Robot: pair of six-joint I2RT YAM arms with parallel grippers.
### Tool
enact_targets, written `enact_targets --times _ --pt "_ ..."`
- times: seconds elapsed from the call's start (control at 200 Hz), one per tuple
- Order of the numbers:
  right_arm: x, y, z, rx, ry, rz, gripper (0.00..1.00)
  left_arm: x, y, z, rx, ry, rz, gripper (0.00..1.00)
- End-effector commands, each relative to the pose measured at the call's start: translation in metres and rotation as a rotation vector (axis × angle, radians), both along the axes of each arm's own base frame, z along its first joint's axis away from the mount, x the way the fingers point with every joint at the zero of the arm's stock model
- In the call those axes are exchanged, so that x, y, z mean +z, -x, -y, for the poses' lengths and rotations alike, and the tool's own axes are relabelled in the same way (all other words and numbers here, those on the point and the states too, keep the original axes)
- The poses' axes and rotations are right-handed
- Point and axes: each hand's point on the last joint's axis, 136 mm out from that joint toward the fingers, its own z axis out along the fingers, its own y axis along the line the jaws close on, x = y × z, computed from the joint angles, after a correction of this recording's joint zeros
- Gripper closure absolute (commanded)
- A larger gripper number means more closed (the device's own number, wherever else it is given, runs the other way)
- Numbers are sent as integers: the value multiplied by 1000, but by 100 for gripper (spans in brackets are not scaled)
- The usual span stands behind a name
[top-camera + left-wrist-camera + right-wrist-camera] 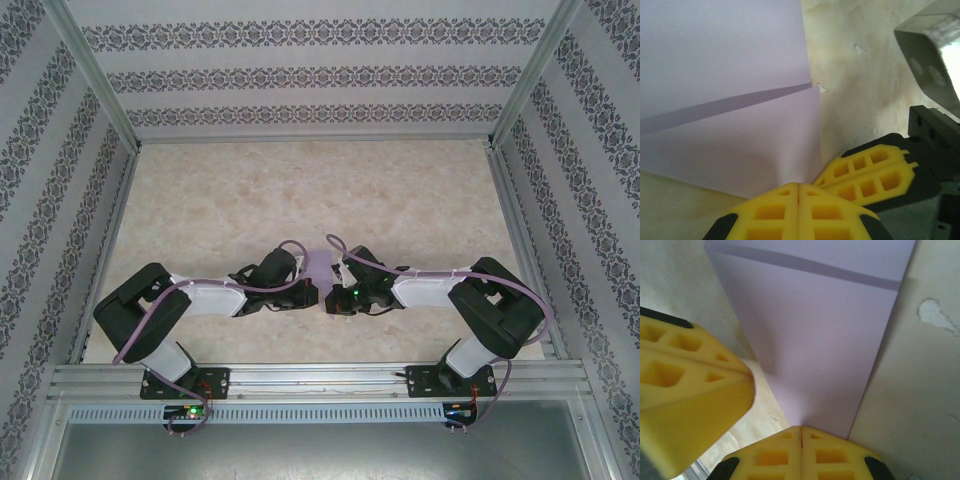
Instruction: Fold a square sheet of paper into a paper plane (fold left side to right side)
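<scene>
The square sheet of paper (pixel 319 267) is lavender and lies nearly flat over the table between the two wrists. In the left wrist view the sheet of paper (pixel 730 75) shows two overlapping layers with a slanting edge across them. Its lower edge runs into the closed seam of my left gripper (pixel 798 186). In the right wrist view the sheet of paper (pixel 820 330) narrows down into my right gripper (pixel 801 429), also shut on it. The two grippers (pixel 314 293) (pixel 331 297) pinch side by side, nearly touching. The paper plane is out of view.
The beige marbled table (pixel 300 190) spreads out beyond the arms, walled by patterned panels (pixel 310 75) and metal rails (pixel 315 378). The right gripper's yellow fingers (pixel 870 172) show in the left wrist view, and the left gripper's fingers (pixel 685 385) in the right wrist view.
</scene>
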Motion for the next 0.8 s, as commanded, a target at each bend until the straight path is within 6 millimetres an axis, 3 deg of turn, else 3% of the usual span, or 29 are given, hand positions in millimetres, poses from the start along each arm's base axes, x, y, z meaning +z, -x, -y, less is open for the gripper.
enact_targets --times 0.0,0.3,0.794 --pt "-45 19 40 -25 213 -71 100 11 -6 18 -25 55 30 100" --pt "-48 22 45 -20 239 -79 100 -11 -8 10 7 -15 4 100" --pt "-48 29 55 9 291 -93 100 -44 -21 -44 120 -144 -33 100"
